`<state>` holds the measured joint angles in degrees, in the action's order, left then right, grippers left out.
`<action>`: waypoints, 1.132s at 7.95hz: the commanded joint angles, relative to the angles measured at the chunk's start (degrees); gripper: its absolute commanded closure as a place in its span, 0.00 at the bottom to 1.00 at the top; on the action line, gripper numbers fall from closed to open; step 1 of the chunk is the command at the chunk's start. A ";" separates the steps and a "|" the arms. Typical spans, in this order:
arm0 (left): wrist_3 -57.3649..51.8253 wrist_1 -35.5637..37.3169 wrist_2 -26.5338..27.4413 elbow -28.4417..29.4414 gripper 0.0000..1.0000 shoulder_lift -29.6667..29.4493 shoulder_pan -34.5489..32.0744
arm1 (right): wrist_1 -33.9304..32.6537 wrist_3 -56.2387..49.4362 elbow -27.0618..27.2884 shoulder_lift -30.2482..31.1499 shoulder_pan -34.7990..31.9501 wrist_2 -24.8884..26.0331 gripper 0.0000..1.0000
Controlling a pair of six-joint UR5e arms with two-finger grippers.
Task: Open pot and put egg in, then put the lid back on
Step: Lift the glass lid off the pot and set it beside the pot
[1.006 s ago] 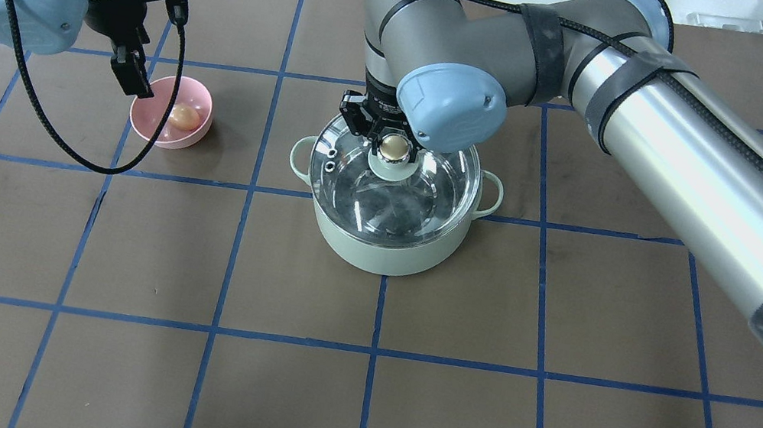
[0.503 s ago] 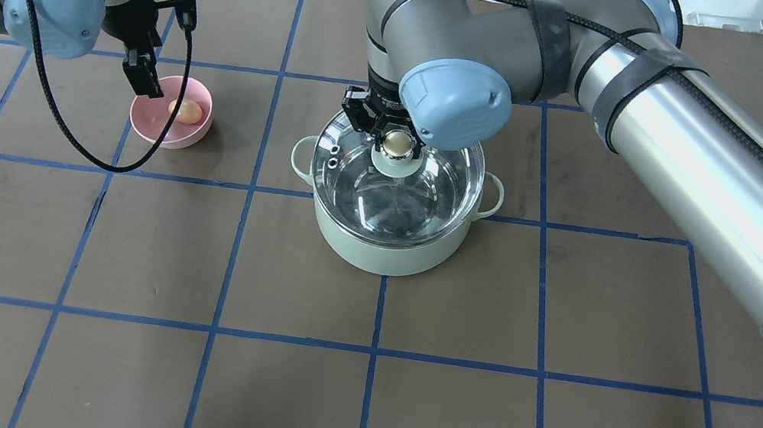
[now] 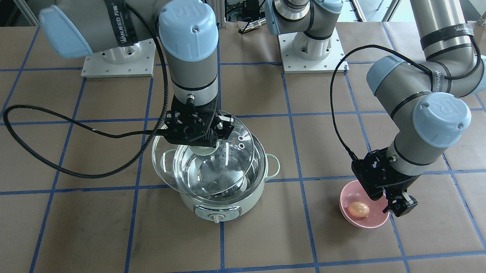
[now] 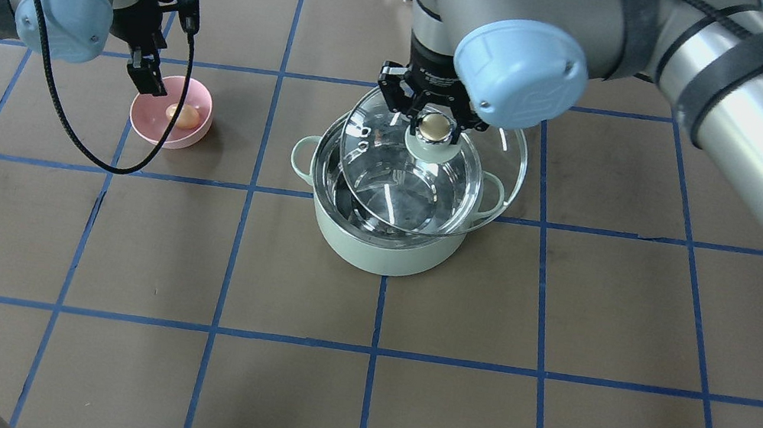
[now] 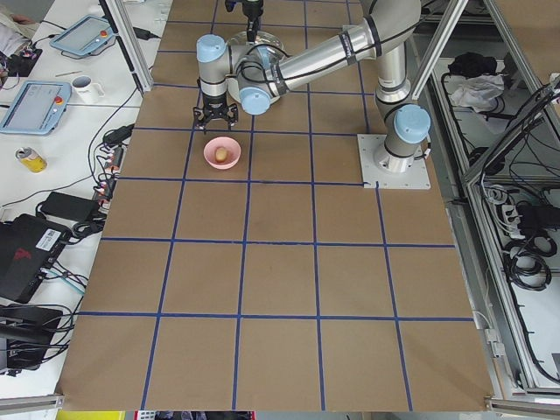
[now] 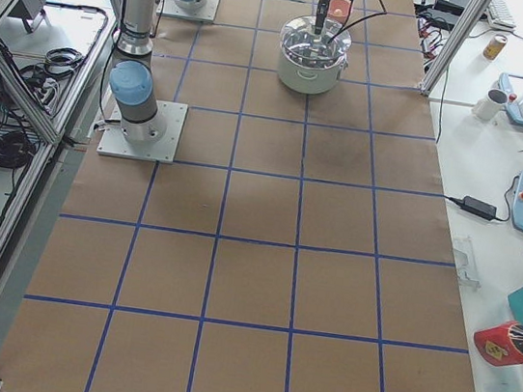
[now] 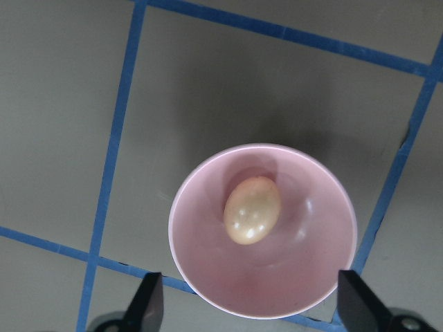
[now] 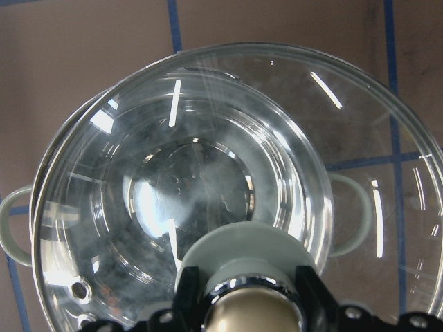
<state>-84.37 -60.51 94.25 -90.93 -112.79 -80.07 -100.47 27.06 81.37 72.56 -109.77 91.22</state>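
Observation:
The mint-green pot (image 4: 383, 249) stands mid-table, its steel inside showing; its dial faces the front view (image 3: 217, 214). My right gripper (image 4: 434, 124) is shut on the cream-gold knob (image 4: 434, 126) of the glass lid (image 4: 381, 167). It holds the lid lifted above the pot, shifted toward the robot's right. The lid also shows in the front view (image 3: 228, 170) and the right wrist view (image 8: 208, 173). The tan egg (image 4: 183, 113) lies in a pink bowl (image 4: 197, 133). My left gripper (image 7: 252, 308) is open and empty just above the egg (image 7: 252, 210).
The pink bowl (image 3: 370, 223) sits about one grid square to the pot's left in the overhead view. Brown paper with blue grid tape covers the table (image 4: 359, 396). A black cable loop (image 4: 88, 157) hangs from the left arm near the bowl.
My right gripper has lifted the lid off the pot and carried it up and to the right. My left gripper has shifted slightly over the pink bowl.

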 commanded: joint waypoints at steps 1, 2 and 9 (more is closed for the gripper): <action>-2.45 2.32 -0.03 0.05 0.11 -2.51 0.00 | 8.78 -7.01 0.28 7.14 7.43 -1.48 0.67; -3.08 2.33 -0.11 0.05 0.11 -3.48 0.00 | 11.50 -8.07 0.46 9.33 9.72 -2.01 0.69; -4.66 2.24 0.68 -0.21 0.20 -5.78 0.00 | 19.44 -20.65 3.36 16.39 17.92 -2.37 0.74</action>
<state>-88.62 -58.14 94.82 -91.02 -118.42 -80.07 -81.06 6.97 84.40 88.66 -92.04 88.87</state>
